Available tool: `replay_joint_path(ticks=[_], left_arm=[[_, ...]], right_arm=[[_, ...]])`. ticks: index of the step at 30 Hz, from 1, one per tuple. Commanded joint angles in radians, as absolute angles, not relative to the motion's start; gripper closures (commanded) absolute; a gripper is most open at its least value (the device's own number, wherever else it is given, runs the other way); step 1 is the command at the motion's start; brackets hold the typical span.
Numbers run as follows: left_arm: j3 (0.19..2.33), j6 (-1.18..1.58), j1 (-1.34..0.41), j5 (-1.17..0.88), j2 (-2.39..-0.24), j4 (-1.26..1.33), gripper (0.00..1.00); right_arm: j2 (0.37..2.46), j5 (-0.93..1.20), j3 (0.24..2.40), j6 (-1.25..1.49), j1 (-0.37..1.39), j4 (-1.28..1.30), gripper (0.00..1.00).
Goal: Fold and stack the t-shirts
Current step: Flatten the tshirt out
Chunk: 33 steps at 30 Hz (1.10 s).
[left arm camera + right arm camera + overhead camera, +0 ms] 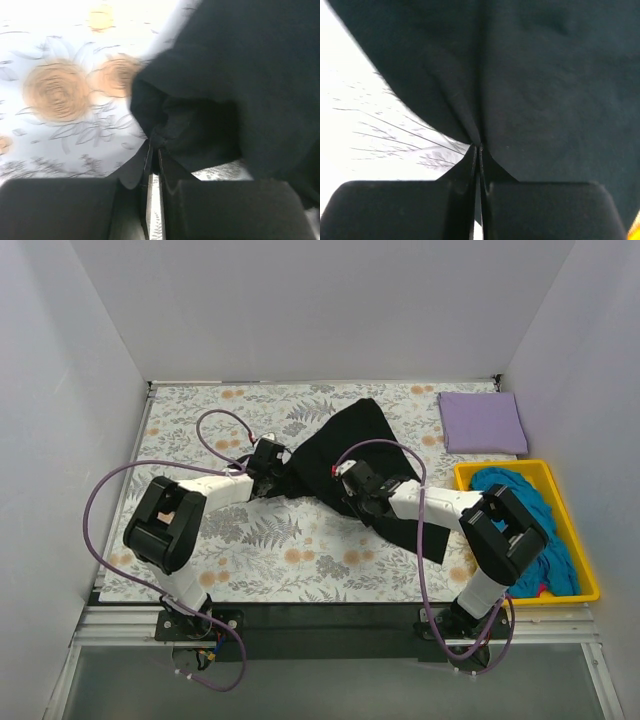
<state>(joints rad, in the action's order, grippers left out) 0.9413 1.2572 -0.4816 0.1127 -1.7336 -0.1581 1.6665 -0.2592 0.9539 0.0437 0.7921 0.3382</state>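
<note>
A black t-shirt (345,445) lies crumpled across the middle of the floral cloth. My left gripper (275,462) is at its left edge, shut on a pinch of the black t-shirt (210,90), its tips (154,146) held slightly apart by the fabric. My right gripper (345,480) is at the shirt's lower middle, shut on a fold of the black t-shirt (535,75) that puckers at the tips (478,146). A lavender t-shirt (481,422) lies folded at the far right. Teal t-shirts (530,510) fill the yellow tray.
The yellow tray (497,469) sits at the right edge, with a bit of pink (543,591) at its near end. The grey-and-orange floral cloth (260,550) covers the table. White walls enclose the left, back and right. Purple cables loop over both arms.
</note>
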Motion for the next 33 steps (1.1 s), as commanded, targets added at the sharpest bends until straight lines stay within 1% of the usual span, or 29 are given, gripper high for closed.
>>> replay_joint_path(ticks=[1, 5, 6, 9, 12, 18, 24, 28, 30, 31, 33], left_arm=[[0.972, 1.246, -0.445, 0.271, -1.652, -0.236, 1.00], [0.995, 1.109, -0.374, 0.444, -1.473, -0.307, 1.00], [1.003, 1.029, -0.350, 0.536, -1.397, -0.313, 1.00], [1.008, 0.890, -0.316, 0.626, -1.265, -0.292, 1.00], [0.996, 0.830, -0.299, 0.672, -1.178, -0.261, 1.00], [1.012, 0.788, -0.288, 0.683, -1.117, -0.245, 1.00], [1.108, 0.860, -0.287, 0.600, -1.048, -0.416, 1.00], [1.071, 0.896, -0.288, 0.548, -1.011, -0.462, 1.00], [1.016, 0.942, -0.288, 0.561, -0.982, -0.456, 1.00], [0.994, 0.956, -0.288, 0.569, -0.968, -0.448, 1.00], [0.907, 0.979, -0.288, 0.562, -0.919, -0.399, 1.00]], right_arm=[[1.603, -0.357, 0.937, 0.055, 0.769, 0.374, 0.99], [1.481, -0.426, 0.963, 0.075, 0.695, 0.454, 0.99], [1.458, -0.423, 0.966, 0.080, 0.677, 0.459, 0.99], [1.378, -0.379, 0.971, 0.074, 0.600, 0.460, 0.99], [1.341, -0.339, 0.974, 0.063, 0.552, 0.460, 0.99], [1.310, -0.244, 0.992, 0.078, 0.535, 0.460, 0.99], [1.264, -0.117, 1.002, 0.061, 0.535, 0.479, 0.99], [1.252, -0.023, 0.997, 0.045, 0.535, 0.477, 0.99], [1.250, -0.006, 0.997, 0.038, 0.535, 0.482, 0.99], [1.244, 0.036, 0.996, 0.034, 0.535, 0.486, 0.99], [1.235, 0.048, 0.991, 0.026, 0.535, 0.498, 0.99]])
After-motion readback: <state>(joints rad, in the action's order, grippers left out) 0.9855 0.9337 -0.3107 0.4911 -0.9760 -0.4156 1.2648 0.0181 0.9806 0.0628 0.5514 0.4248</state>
